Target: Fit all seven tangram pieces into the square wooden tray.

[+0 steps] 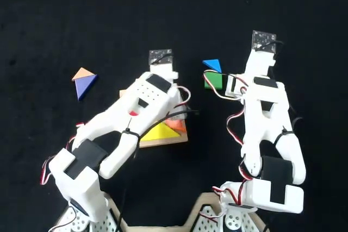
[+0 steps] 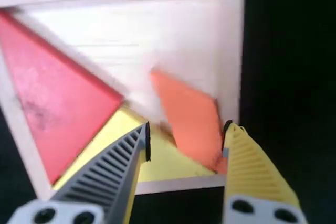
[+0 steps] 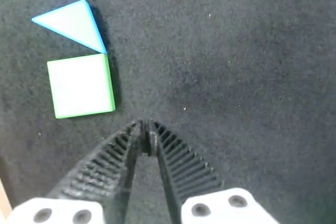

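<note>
From above, the wooden tray [image 1: 163,140] lies on the black bench [image 1: 54,20] under the left arm. An orange triangle [image 1: 82,73] and a purple piece [image 1: 84,86] sit well left of the tray, with a blue triangle [image 1: 212,66] and a green square [image 1: 213,81] just right of it.

On the left wrist, the left claw [image 2: 186,129] is spread wide inside the tray, an orange piece [image 2: 191,119] between its fingers. A red triangle [image 2: 58,103] and a yellow piece [image 2: 157,156] lie in the tray too.

On the right wrist, the right claw [image 3: 145,129] is pinched closed and empty, off the tray near the green square.
</note>
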